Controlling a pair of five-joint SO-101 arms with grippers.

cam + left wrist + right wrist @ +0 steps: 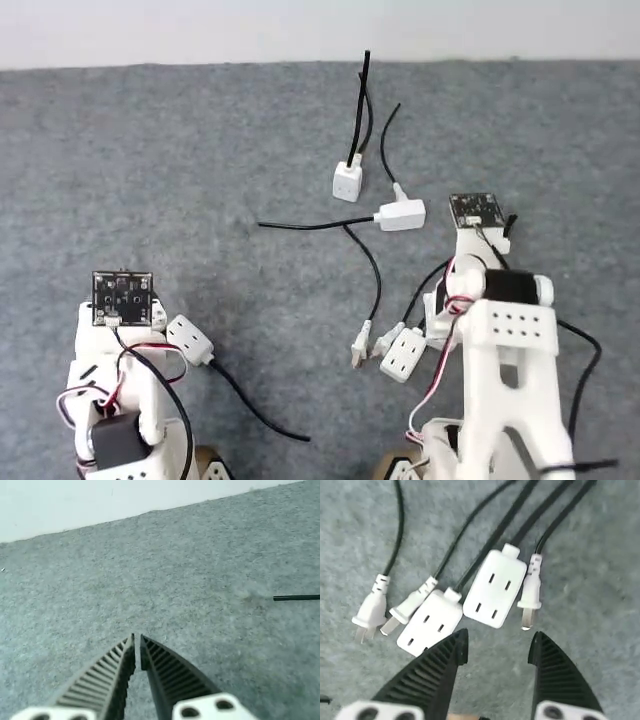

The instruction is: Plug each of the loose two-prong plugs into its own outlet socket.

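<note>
Grey bench (180, 170) underneath everything. Right gripper (497, 645) partly open, just above two white outlet sockets (495, 589) lying side by side. Left gripper (137, 642) pressed together, over the bench. Three loose two-prong plugs (370, 614) flanking the sockets, unplugged.

grey table (150, 160), perhaps felt, plugs (530, 592), sockets (495, 589)

White two-prong plug (529, 594) is lying loose just beside outlet block (495, 587); two further plugs (370, 614) are lying beside second block (430, 622), all trailing black cords (492, 535).
</note>
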